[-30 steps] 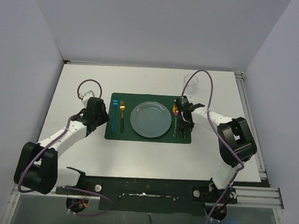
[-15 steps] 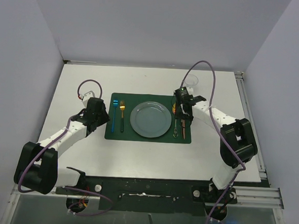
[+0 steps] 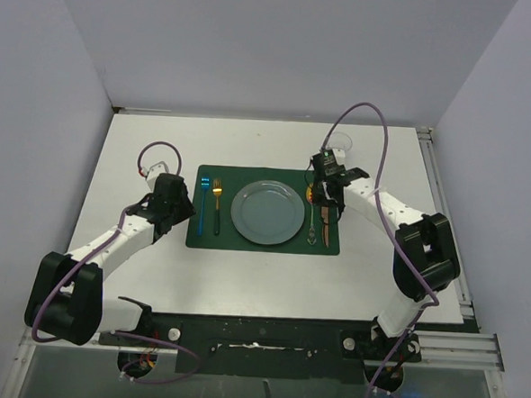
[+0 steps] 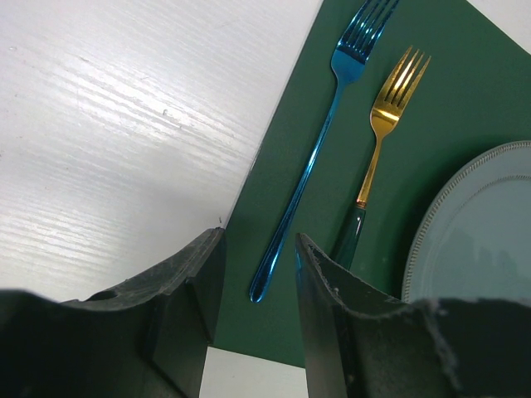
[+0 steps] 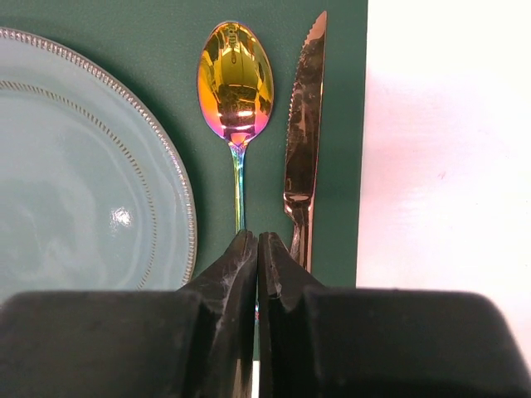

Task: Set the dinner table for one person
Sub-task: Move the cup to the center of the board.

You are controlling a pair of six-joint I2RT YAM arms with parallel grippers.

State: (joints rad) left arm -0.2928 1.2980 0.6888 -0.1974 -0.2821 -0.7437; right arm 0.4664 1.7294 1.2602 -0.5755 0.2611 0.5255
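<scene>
The bench (image 3: 142,146) is finished in matte white with faint grain streaks, the placemat (image 3: 245,245) in dark green. The plate (image 3: 266,212) is glazed pale grey-blue and ringed with beaded dots. A blue fork (image 4: 319,149), a gold fork (image 4: 371,166) handled in dark green, an iridescent gold spoon (image 5: 235,79) and a coppery knife (image 5: 304,133) are seen.

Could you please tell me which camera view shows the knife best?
The right wrist view: the knife lies close up on the placemat, with its serrated edge visible. The top view shows it only as a small coppery sliver; the left wrist view misses it.
</scene>
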